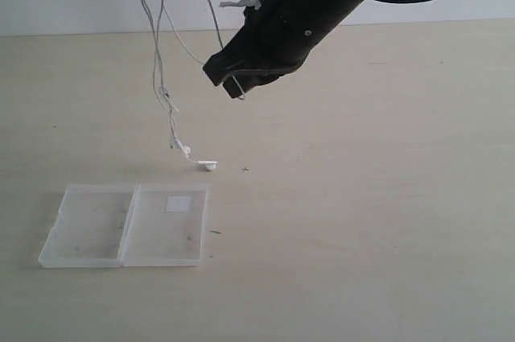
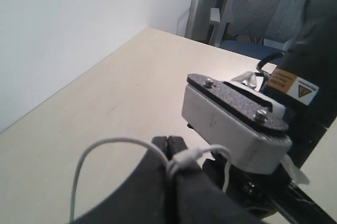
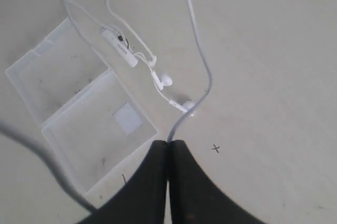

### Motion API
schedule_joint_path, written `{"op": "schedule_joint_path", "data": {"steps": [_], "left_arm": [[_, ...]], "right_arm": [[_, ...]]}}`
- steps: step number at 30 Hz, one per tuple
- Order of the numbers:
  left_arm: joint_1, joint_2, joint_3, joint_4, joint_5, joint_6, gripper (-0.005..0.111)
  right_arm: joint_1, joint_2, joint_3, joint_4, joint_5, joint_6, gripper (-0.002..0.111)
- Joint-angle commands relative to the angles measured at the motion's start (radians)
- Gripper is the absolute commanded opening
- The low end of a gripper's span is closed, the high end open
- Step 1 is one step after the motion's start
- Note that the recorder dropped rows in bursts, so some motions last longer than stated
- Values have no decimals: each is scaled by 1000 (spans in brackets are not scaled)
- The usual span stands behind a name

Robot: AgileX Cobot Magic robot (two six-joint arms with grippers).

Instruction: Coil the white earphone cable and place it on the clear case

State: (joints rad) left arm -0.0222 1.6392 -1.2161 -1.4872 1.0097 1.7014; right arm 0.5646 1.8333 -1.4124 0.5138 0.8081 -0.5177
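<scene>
Both arms of the bench robot hold the white earphone cable aloft. The right gripper has its fingers pressed together on one strand. The left gripper likewise pinches the wire where a small loop arches past its fingertips.

Loose strands hang from the grippers toward the bench. The inline remote dangles above two earbuds, the lower of which appears to rest on the surface, well clear of the far edge by the wall. The clear case lies open and flat toward the near-left part of the bench, just beside the earbuds but not touching them. Nothing lies on it.

The job looks barely begun. The cable is lifted but no coil has formed, so winding it and setting it on the case remain.

For writing, a white square sticker on one half of the case looks blank. A yellow warning label on the right arm is too small to read, as is a faint mark on the remote. A small cross is inked on the bench.
</scene>
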Motion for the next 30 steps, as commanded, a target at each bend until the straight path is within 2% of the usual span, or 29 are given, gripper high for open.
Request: {"op": "schedule_joint_path", "data": {"steps": [1,3,14,23,25,28,30], "left_arm": [[2,-10,-8,-17,-15,-5,0],[2,-10,-8,-19,-20,-2,0],[2,-10,-8,-19,-45,5,0],[2,-10,-8,-19,-47,5,0],[2,-10,-8,-19,-47,5,0],[2,-10,-8,-19,-47,5,0],[2,-10,-8,-15,-47,3,0]], "right_arm": [[-4,-34,-27,12,-21,-13,18],[-4,-56,-43,12,-22,-18,29],[-4,-189,-51,-154,-21,-28,67],[-4,-308,-51,-222,-15,7,69],[-1,-320,-51,-174,-15,-3,73],[-1,-306,-41,-156,-147,-46,83],[-1,-286,-41,-152,-173,-87,87]]}}
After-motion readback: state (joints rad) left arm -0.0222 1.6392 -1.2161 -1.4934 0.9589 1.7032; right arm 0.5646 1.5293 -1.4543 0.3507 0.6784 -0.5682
